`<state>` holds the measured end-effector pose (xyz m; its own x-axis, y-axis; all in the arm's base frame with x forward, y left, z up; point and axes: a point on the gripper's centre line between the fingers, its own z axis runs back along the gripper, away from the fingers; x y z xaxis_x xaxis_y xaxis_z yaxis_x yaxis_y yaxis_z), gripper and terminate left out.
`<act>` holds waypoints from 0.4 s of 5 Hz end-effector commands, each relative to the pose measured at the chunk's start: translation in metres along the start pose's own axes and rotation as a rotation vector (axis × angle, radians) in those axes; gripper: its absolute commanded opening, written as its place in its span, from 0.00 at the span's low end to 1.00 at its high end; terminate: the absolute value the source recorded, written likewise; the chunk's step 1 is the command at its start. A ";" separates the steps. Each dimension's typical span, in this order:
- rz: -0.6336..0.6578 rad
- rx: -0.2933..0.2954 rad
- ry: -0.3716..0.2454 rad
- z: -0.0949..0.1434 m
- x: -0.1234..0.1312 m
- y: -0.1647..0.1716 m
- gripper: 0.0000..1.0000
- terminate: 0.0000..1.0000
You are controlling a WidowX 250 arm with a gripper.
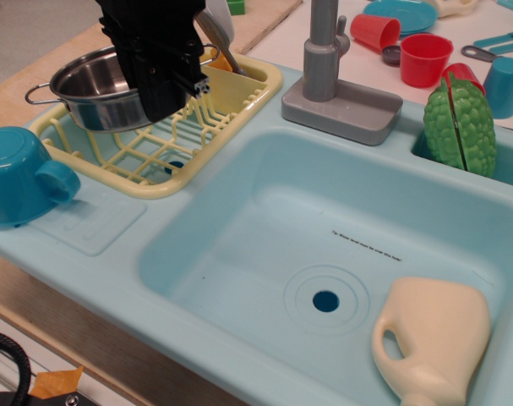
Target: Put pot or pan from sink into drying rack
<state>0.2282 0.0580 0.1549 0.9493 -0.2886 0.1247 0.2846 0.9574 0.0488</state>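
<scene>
The shiny steel pot [91, 89] with thin wire loop handles hangs over the left part of the pale yellow drying rack [167, 156], low over its slats. My black gripper [159, 80] is shut on the pot's right rim and hides that side of it. The large light blue sink [264, 228] with its dark drain hole [325, 301] lies to the right, well apart from the gripper.
A cream plastic jug [433, 338] lies in the sink's right corner. A teal cup [19, 173] stands left of the rack. The grey faucet [328, 68] rises behind the sink. A green vegetable toy [461, 123] sits in the small basin; red and blue cups [425, 57] stand behind.
</scene>
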 end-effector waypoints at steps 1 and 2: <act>-0.017 -0.005 -0.030 0.004 0.001 0.009 1.00 0.00; -0.017 -0.005 -0.030 0.004 0.001 0.009 1.00 1.00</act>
